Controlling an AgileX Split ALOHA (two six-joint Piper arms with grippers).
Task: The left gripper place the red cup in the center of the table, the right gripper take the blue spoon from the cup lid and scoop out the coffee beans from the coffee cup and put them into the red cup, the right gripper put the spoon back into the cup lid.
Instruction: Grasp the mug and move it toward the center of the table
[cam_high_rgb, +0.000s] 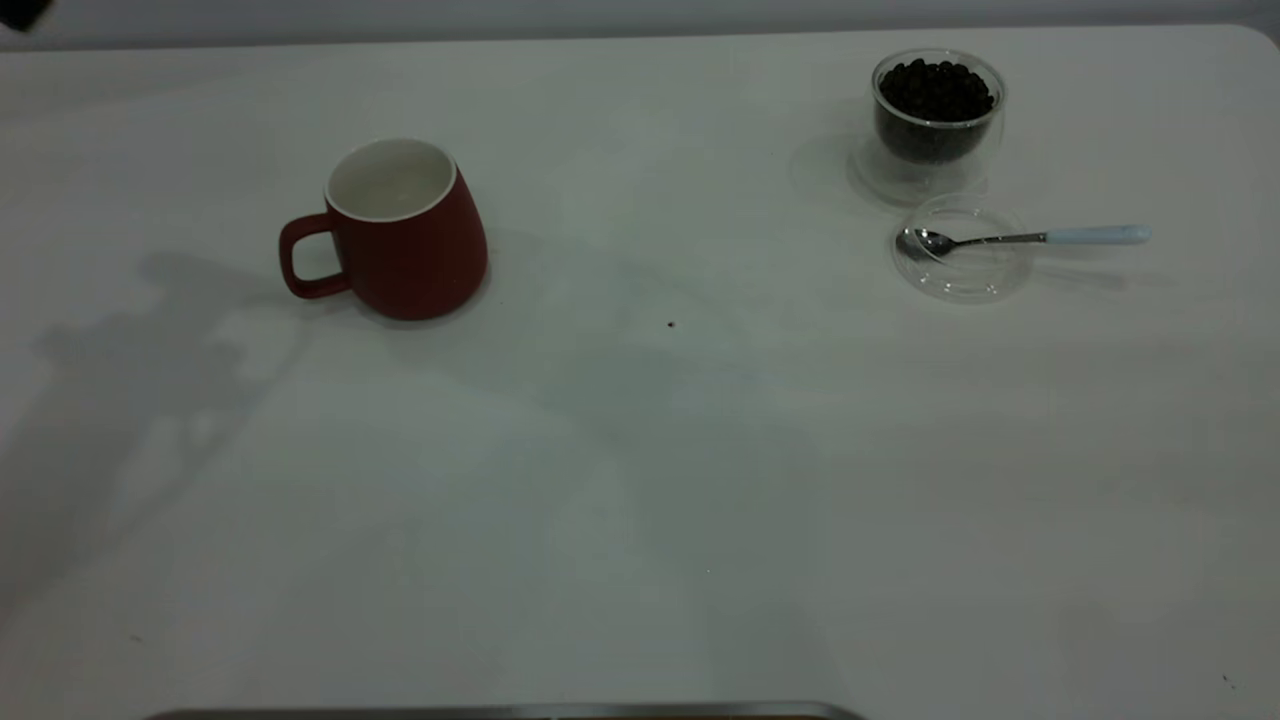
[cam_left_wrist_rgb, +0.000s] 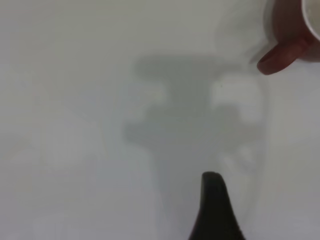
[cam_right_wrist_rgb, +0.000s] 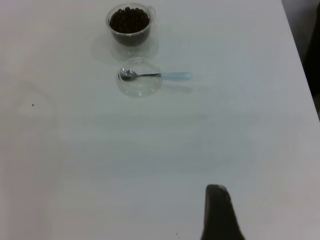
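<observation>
Red ceramic cup (cam_high_rgb: 405, 235) stands left of bench (cam_high_rgb: 640, 480) centre, handle toward the left claw (cam_left_wrist_rgb: 216, 210), apparently hovering nearby, its opening impossible to tell.

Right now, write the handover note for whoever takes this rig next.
Left end effector: above bare table, short of the red cup, holding nothing.
Right end effector: well back from the spoon, holding nothing.
Red cup upright at table left, empty. Coffee cup full of beans at far right; spoon bowl rests in the cup lid beside it.
Done: nothing. Left: centre cup, scoop, return spoon.
</observation>
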